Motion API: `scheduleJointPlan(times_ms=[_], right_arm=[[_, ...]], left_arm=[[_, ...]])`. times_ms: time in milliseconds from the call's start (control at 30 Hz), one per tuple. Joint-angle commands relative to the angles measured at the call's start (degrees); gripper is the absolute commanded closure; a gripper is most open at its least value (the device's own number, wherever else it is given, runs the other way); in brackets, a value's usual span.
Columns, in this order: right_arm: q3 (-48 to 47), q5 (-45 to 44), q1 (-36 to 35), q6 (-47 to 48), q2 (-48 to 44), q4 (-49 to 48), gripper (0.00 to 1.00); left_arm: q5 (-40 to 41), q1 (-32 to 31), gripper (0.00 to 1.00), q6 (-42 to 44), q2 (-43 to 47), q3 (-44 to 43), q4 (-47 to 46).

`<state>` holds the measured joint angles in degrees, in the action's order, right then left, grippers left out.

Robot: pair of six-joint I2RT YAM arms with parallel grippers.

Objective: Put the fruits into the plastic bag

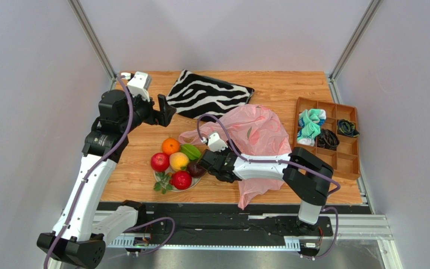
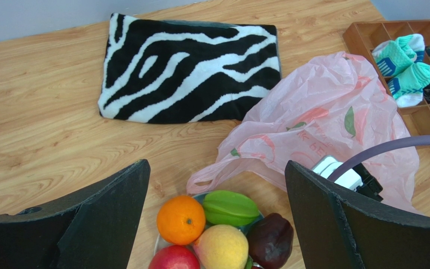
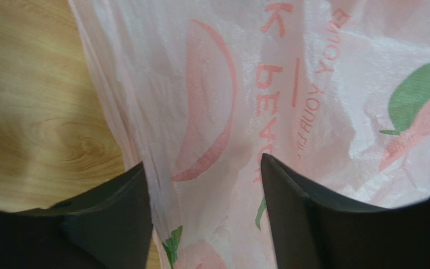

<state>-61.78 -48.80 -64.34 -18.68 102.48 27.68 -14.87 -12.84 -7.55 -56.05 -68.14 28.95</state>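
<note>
Several toy fruits lie on a round plate (image 1: 195, 182): an orange (image 1: 170, 146), a red apple (image 1: 159, 162), a yellow-orange one (image 1: 179, 161), a green ridged one (image 1: 190, 151), a dark maroon one (image 1: 196, 169), a red one (image 1: 181, 180) and a leafy sprig (image 1: 162, 184). The pink plastic bag (image 1: 256, 134) lies crumpled to their right. My left gripper (image 1: 164, 112) hovers open behind the plate; its view frames the orange (image 2: 181, 219) and the green fruit (image 2: 229, 206). My right gripper (image 1: 205, 161) is open at the bag's left edge, with bag film (image 3: 312, 84) between its fingers (image 3: 122, 224).
A zebra-striped pouch (image 1: 209, 94) lies at the back of the table. A brown divided tray (image 1: 328, 137) with socks and dark bands stands at the right. The right arm lies across the bag's front part.
</note>
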Motion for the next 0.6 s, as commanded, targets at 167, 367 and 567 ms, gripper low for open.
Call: scheduleJointPlan(times_ms=[167,367,567], right_arm=[[0.34,-10.62,-0.09,-1.36,-3.15,-1.75,0.79],[2.19,0.69,4.21,5.13,-15.44,-4.91,1.0],[0.87,20.84,11.68,10.66,-33.29,-5.53,1.0]], left_arm=[[-6.63,0.01,0.01,2.01,1.64,1.42,-3.81],[-20.16,0.01,0.01,3.42,4.37,3.54,-9.17],[-25.64,0.1,0.01,5.09,5.16,3.36,-9.35]])
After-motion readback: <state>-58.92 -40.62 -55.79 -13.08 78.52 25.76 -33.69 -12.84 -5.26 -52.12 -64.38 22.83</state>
